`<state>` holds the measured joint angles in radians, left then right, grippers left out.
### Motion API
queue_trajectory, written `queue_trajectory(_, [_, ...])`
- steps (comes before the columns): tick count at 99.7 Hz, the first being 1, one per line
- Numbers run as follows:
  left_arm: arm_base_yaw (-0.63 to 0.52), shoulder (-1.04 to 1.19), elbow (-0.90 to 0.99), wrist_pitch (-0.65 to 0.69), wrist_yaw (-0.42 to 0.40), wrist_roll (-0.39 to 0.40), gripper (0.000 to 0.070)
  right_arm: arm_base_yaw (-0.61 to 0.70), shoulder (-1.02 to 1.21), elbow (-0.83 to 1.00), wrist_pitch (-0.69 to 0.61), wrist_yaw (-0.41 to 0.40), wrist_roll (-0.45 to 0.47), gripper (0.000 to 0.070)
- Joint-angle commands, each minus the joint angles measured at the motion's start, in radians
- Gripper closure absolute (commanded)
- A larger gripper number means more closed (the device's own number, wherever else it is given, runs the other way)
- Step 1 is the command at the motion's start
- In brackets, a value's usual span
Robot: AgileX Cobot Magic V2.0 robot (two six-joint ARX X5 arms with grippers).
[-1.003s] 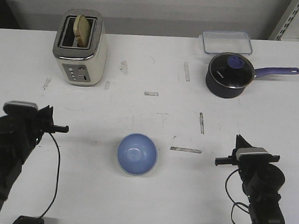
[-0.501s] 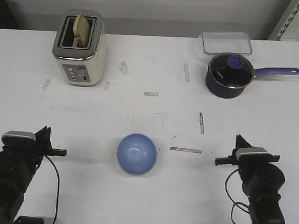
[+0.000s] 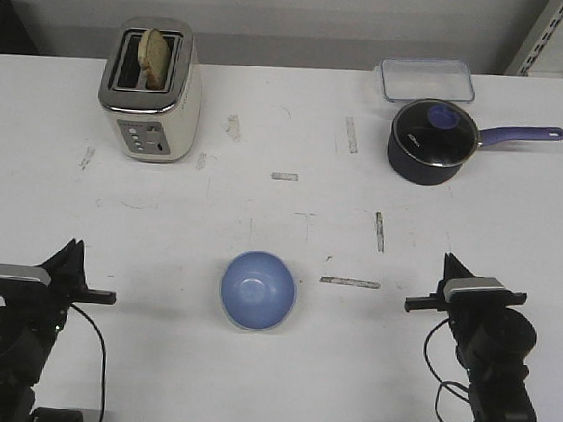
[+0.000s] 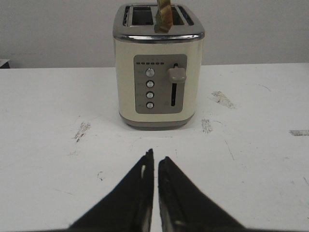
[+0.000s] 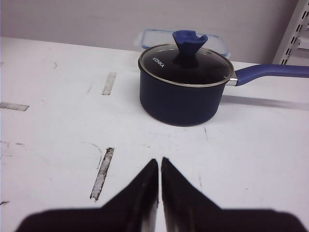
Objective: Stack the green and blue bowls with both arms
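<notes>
A light periwinkle blue bowl (image 3: 258, 290) sits upright on the white table near the front middle. No mint green bowl shows in any view. My left gripper (image 3: 73, 248) is raised at the front left, well to the left of the bowl, shut and empty; in the left wrist view (image 4: 155, 157) its jaws nearly touch and point at the toaster. My right gripper (image 3: 449, 262) is at the front right, to the right of the bowl, shut and empty; in the right wrist view (image 5: 160, 162) it points at the saucepan.
A cream toaster (image 3: 151, 91) with a slice of bread stands at the back left, also in the left wrist view (image 4: 159, 65). A dark navy saucepan (image 3: 432, 140) with a purple handle and a clear container (image 3: 428, 79) are at the back right. Tape marks dot the table.
My left arm has drawn back toward the front edge of the table and lowered. The right arm and the blue bowl have not moved.
</notes>
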<state>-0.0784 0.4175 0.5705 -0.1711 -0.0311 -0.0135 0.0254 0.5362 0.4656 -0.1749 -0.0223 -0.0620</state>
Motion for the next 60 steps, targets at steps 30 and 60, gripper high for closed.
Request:
queue_trajectory(30, [0.024,-0.245,-0.222,0.17,-0.002,0.002,0.0698,0.001,0.001,0.005,0.011,0.004,0.013,0.0699])
queue_trajectory(60, [0.034,-0.415,-0.517,0.232,0.013,0.002,0.0698,0.001,0.001,0.005,0.014,0.004,0.013,0.0699])
